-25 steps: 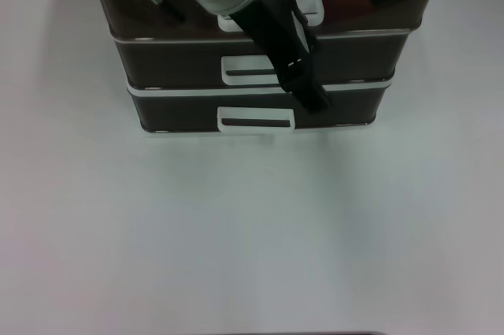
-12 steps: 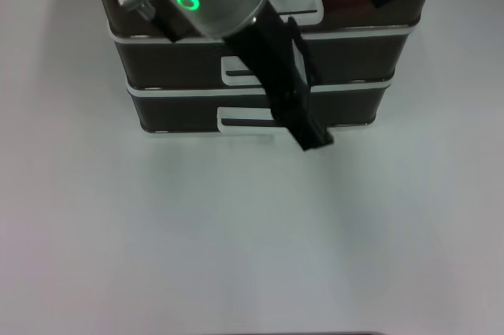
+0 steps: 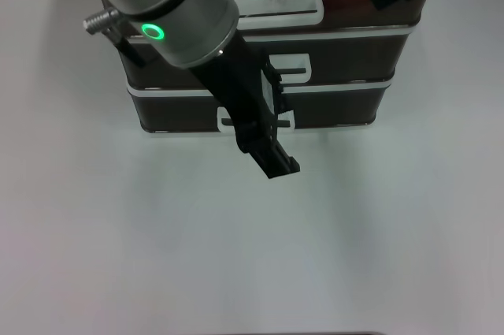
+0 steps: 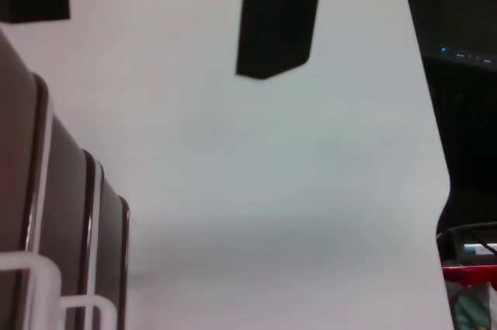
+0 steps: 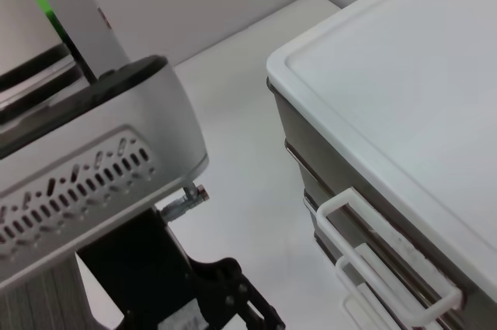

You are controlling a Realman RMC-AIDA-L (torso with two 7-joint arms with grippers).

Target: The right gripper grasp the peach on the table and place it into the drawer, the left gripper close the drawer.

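L wrist cam: white table is filling most of frame. Dark finger of left gripper is hanging down from top centre; second dark block is showing at top-left corner. Stacked brown drawer fronts w/ white trim are running along left edge, white handles are poking out at bottom left. Dark background clutter is sitting beyond table edge, right side.

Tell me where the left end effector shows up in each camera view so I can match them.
Head view: the left end effector hangs mid-picture, before the drawer stack, over the table.
Left wrist view: one dark finger juts in from the upper edge.
Right wrist view: only its black wrist base shows, under the silver arm.
Shared landmark: the stack's white handles.
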